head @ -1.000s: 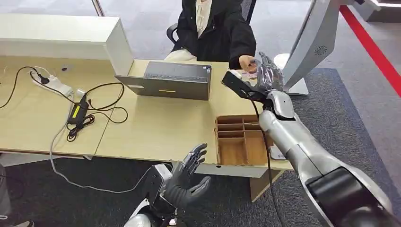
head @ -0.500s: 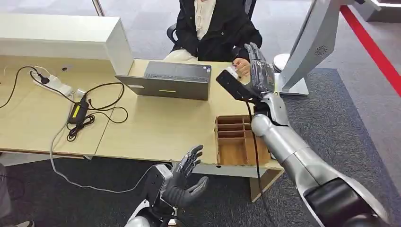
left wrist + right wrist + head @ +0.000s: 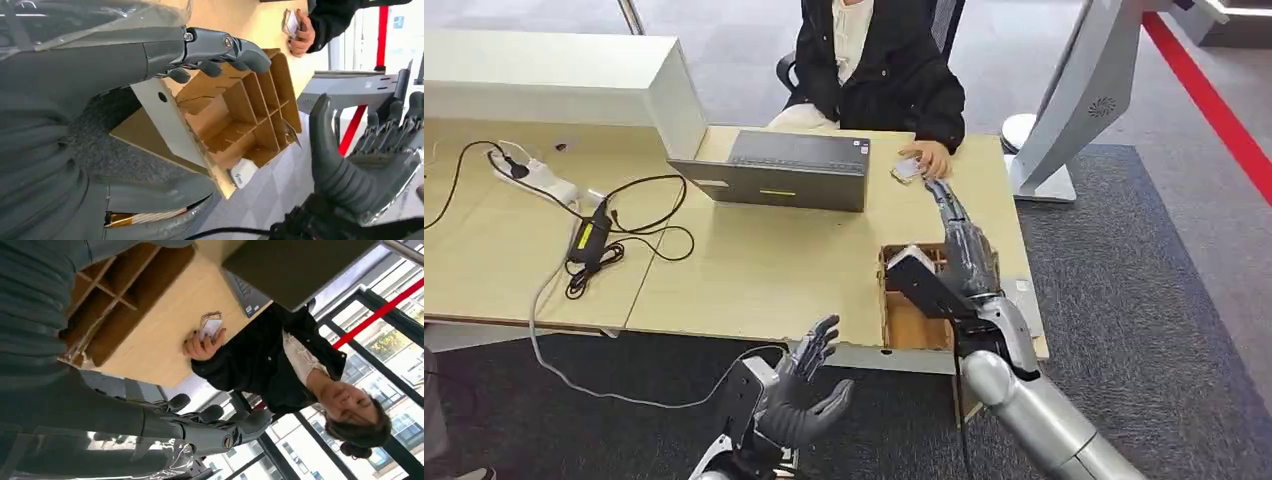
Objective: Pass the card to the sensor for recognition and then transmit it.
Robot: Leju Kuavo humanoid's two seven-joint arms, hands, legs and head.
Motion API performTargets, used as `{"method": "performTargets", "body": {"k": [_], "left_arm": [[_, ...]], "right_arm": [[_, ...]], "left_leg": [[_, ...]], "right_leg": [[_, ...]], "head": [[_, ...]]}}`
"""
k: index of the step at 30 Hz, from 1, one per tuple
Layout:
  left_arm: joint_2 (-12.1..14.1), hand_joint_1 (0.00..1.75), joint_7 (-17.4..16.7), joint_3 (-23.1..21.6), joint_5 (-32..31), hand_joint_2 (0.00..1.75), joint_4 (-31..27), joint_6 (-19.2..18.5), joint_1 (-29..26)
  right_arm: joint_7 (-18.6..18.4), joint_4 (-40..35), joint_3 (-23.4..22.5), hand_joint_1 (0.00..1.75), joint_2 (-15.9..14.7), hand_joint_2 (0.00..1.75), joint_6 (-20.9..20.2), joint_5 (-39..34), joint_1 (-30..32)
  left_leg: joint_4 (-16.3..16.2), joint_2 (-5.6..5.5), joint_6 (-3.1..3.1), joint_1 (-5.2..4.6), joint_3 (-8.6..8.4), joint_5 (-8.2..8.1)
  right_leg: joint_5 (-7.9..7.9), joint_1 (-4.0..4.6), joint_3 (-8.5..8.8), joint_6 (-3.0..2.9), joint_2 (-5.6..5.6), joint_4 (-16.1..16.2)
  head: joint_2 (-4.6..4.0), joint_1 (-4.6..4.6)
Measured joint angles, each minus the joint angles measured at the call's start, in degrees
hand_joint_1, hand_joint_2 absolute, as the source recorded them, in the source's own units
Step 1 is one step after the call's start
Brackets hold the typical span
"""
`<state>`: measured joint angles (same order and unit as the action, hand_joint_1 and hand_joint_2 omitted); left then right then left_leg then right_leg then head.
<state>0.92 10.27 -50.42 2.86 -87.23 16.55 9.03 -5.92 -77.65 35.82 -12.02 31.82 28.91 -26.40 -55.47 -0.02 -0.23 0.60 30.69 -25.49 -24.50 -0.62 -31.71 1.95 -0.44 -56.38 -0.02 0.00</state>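
Beside the laptop (image 3: 789, 170): you see the card (image 3: 907, 169) in a person's hand (image 3: 927, 158).
Right hand (image 3: 964, 245): fingers spread, empty, over the divided box (image 3: 916, 300).
Left hand (image 3: 809, 395): fingers apart, empty, in front of desk (image 3: 754, 270) edge.

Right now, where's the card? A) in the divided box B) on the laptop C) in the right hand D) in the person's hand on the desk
D: the card sits in the person's hand on the desk, while the right hand hangs empty over the box.
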Motion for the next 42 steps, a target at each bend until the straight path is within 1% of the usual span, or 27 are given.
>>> {"method": "performTargets", "body": {"k": [6,9,15,18,21,29,38,42], "left_arm": [[0.1,0.00,-0.1,0.0,0.6,1.75,0.0,-1.2,0.2],[0.1,0.00,-0.2,0.0,0.8,1.75,0.0,-1.7,0.6],[-0.2,0.00,-0.3,-0.2,1.7,1.75,0.0,-2.2,1.6],[-0.2,0.00,-0.3,-0.3,2.0,1.75,0.0,-2.4,2.3],[-0.2,0.00,-0.3,-0.8,2.4,1.75,0.1,-2.4,3.0],[-0.2,0.00,-0.2,-0.9,2.7,1.75,0.1,-1.3,3.1],[-0.2,0.00,0.0,-1.2,2.4,1.75,0.1,-0.3,2.9],[-0.2,0.00,-0.2,-1.3,2.4,1.75,0.1,-0.1,2.9]], "right_arm": [[-2.1,-4.0,-1.8,0.00,-1.9,1.75,-0.4,5.5,4.9],[-3.7,-5.2,-2.8,0.00,-2.5,1.75,-0.2,10.3,6.1],[-5.8,-6.0,-4.4,0.00,-3.2,1.75,-0.5,17.3,6.9],[-7.3,-5.8,-5.1,0.00,-3.5,1.75,-0.8,23.7,6.6],[-8.0,-4.2,-5.5,0.00,-3.8,1.75,-1.0,28.4,5.3],[-7.2,4.4,-5.4,0.00,-3.7,1.75,-0.6,27.4,0.6],[-7.7,11.8,-4.3,0.00,-3.3,1.75,-0.5,28.3,-1.6],[-8.0,13.5,-4.1,0.00,-3.3,1.75,-0.5,27.4,-1.9]], "left_leg": [[0.0,0.01,0.00,0.00,0.00,0.00],[0.0,0.01,0.00,-0.01,0.00,0.00],[0.0,0.02,0.00,0.00,-0.01,0.00],[0.0,0.01,0.00,0.00,0.00,0.00],[0.0,0.02,0.00,-0.01,0.01,0.00],[0.0,0.00,0.00,-0.01,0.01,0.01],[0.0,-0.01,0.00,-0.01,0.03,0.00],[0.0,0.00,0.00,-0.01,0.02,0.01]], "right_leg": [[0.01,0.00,0.01,0.00,0.00,0.0],[0.01,-0.01,0.01,0.00,0.00,0.0],[0.01,-0.01,0.00,0.00,0.00,0.0],[0.01,-0.01,0.01,0.00,0.00,0.0],[0.01,-0.01,0.01,0.00,0.00,0.0],[0.02,-0.01,0.02,0.00,0.00,0.0],[0.01,-0.01,0.01,0.00,0.00,0.0],[0.01,-0.01,0.01,0.00,0.00,0.0]], "head": [[0.00,0.00],[0.00,0.00],[0.00,0.00],[0.00,-0.02],[0.00,0.00],[0.00,-0.02],[0.00,0.00],[0.00,0.00]]}}
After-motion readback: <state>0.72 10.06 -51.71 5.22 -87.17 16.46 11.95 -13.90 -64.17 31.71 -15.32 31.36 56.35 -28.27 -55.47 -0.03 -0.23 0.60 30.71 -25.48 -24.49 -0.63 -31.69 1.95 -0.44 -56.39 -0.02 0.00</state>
